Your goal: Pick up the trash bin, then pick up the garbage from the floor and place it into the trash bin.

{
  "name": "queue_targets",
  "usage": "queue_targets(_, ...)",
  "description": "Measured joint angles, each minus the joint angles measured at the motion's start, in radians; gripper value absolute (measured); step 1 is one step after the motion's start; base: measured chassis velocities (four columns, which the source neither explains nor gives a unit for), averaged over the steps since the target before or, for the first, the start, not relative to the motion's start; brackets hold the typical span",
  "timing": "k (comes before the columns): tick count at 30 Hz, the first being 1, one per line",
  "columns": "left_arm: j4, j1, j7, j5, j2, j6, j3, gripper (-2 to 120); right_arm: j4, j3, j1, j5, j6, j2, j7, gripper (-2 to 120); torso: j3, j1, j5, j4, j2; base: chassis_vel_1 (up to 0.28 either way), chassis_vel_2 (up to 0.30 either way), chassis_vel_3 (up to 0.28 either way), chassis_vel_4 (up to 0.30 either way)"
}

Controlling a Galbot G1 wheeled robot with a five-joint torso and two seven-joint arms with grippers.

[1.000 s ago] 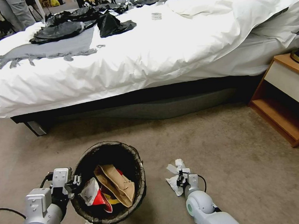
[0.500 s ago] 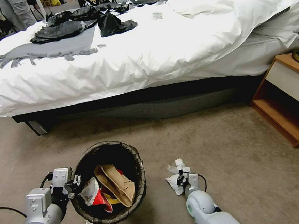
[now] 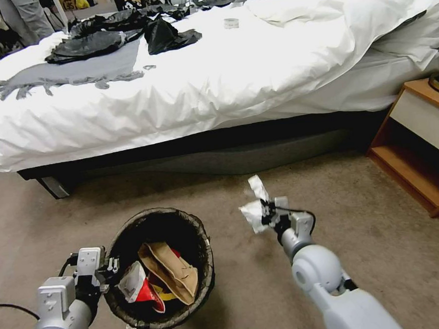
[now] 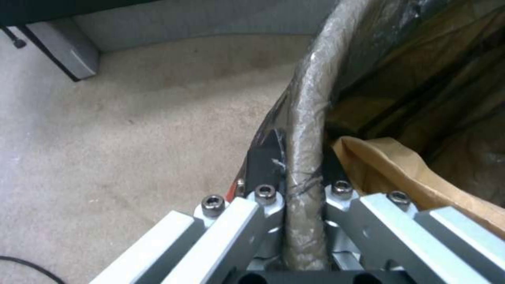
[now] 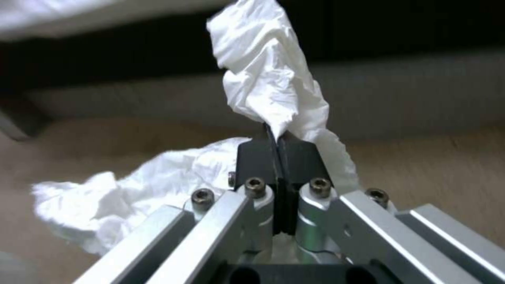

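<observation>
left gripper: jaws clamped on the trash bin rim, bin held low by the bed | right gripper: jaws pinching a crumpled white tissue (off the carpet), right of the bin

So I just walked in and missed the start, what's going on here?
The robot is tidying litter beside the bed. Its left gripper is shut on the rim of the trash bin, which already holds a brown paper bag and packets. The right gripper pinches a crumpled white tissue, held off the carpet, right of the bin.
</observation>
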Motion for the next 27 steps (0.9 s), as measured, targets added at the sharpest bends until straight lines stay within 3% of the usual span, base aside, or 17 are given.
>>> queue_targets(5, 0.0, 0.004, 0.0, 0.001, 0.005, 0.0, 0.001, 1, 0.15, -0.063, 0.069, 0.073, -0.036, -0.106, -0.017, 0, 0.0, 0.0, 0.0002, 0.0, 0.0, 0.0, 0.0, 0.0, 0.0)
queue_targets(11, 0.0, 0.005, 0.0, 0.007, 0.007, 0.0, 0.008, 1, 0.239, -0.149, 0.179, 0.17, -0.074, -0.201, -0.067, 0, 0.0, 0.0, 0.0002, 0.0001, 0.0, 0.0, 0.0, 0.0, 0.0)
queue_targets(19, 0.0, 0.001, 0.0, 0.006, 0.024, 0.002, 0.013, 1, 0.283, -0.226, 0.286, 0.255, -0.09, -0.269, -0.149, 0, 0.0, 0.0, 0.0001, -0.0002, 0.0, 0.0, 0.0, 0.0, 0.0)
queue_targets(25, 0.0, -0.001, 0.0, 0.002, 0.033, 0.003, 0.014, 1, 0.286, -0.417, 0.439, 0.333, -0.104, -0.296, -0.158, 0, 0.0, 0.0, 0.0001, 0.0002, 0.0, 0.0, 0.0, 0.0, 0.0)
queue_targets(27, 0.0, -0.001, 0.0, 0.001, 0.034, 0.003, 0.014, 1, 0.285, -0.43, 0.449, 0.333, -0.105, -0.297, -0.158, 0, 0.0, 0.0, 0.0, 0.0002, 0.0, 0.0, 0.0, 0.0, 0.0)
